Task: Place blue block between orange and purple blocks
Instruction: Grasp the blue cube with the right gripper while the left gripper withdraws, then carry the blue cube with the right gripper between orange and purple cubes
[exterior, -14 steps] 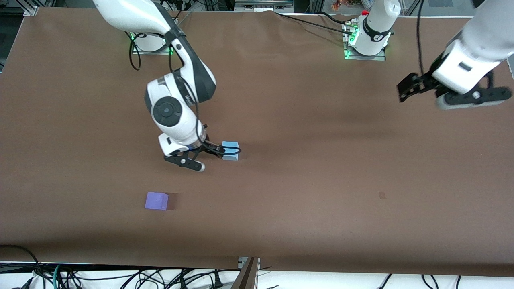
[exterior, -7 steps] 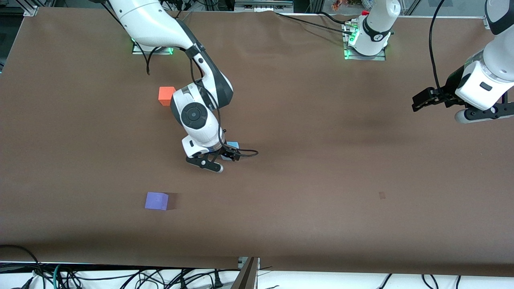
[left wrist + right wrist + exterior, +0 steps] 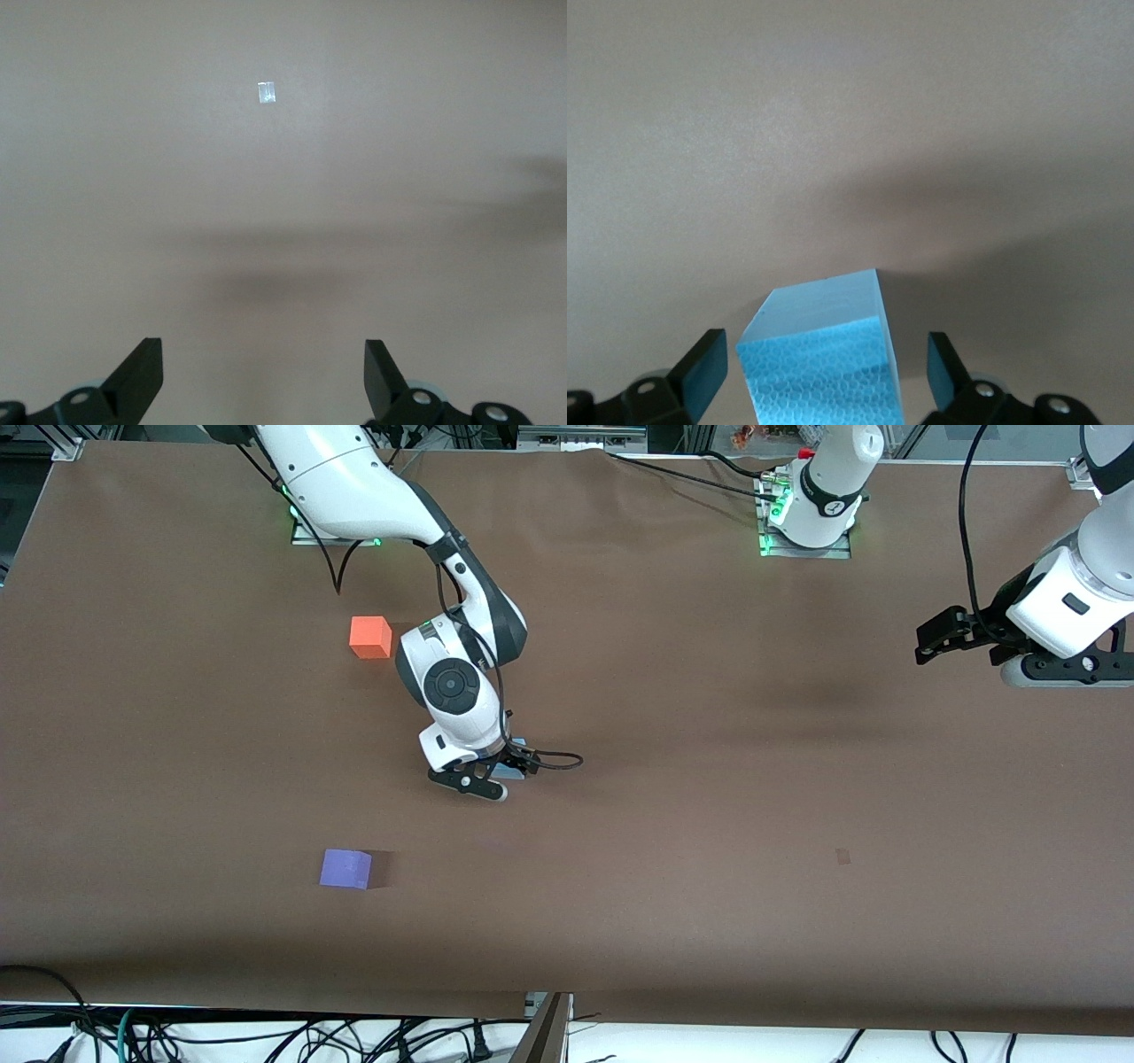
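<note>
The blue block [image 3: 824, 363] sits on the brown table between my right gripper's [image 3: 824, 376] open fingers, with a gap on each side. In the front view the right gripper [image 3: 503, 769] is low over it and hides nearly all of it; a sliver of blue block [image 3: 517, 743] shows. The orange block [image 3: 369, 637] lies farther from the front camera, beside the right arm's wrist. The purple block [image 3: 345, 868] lies nearer to the front camera. My left gripper [image 3: 932, 640] is open and empty, up over the left arm's end of the table; it also shows in its own view [image 3: 264, 376].
A small pale mark [image 3: 842, 856] is on the table cloth and shows in the left wrist view [image 3: 267, 91]. The arm bases [image 3: 806, 514] stand along the table's back edge. Cables hang below the front edge [image 3: 532, 1001].
My right gripper has moved sideways from beside the blue block to over it, fingers astride it, and the orange block came into sight. My left arm drew back toward its end of the table.
</note>
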`<action>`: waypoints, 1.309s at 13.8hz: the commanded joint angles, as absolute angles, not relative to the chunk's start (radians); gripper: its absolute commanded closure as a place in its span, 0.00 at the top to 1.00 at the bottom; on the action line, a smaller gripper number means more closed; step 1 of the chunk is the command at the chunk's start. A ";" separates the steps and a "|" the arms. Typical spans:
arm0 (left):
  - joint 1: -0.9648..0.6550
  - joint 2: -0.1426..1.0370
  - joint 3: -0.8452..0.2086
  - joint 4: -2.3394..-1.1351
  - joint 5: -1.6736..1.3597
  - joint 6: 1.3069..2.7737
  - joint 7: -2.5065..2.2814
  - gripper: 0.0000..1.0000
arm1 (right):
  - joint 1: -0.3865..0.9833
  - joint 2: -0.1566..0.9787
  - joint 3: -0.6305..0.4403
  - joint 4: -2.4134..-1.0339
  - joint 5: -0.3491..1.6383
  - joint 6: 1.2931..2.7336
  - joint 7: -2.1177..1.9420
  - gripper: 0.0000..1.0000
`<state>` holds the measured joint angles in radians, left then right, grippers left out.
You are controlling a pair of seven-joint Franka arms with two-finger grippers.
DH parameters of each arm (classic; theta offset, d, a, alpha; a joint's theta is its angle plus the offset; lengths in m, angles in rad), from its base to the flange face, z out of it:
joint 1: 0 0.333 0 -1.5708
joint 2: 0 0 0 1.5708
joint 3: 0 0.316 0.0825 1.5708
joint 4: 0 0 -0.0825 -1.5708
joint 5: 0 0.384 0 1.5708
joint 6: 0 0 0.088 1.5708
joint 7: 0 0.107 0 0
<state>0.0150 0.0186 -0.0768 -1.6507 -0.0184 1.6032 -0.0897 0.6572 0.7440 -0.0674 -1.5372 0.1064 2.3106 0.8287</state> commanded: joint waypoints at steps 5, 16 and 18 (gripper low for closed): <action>0.024 0.032 -0.087 -1.617 0.087 1.631 -0.052 1.00 | 0.676 0.749 -0.077 -1.531 0.109 2.310 0.825 0.30; 0.055 0.034 -0.086 -1.597 0.046 1.618 -0.074 1.00 | 0.485 0.534 -0.193 -1.596 0.106 1.976 0.272 0.05; 0.051 0.034 -0.089 -1.598 0.046 1.618 -0.074 1.00 | 0.485 0.487 -0.247 -1.678 0.106 1.991 0.197 0.05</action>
<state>0.0490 0.0222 -0.0818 -1.6257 0.0598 1.6296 -0.0731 0.4644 0.5517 -0.2078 -1.5661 0.1030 1.9719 0.2583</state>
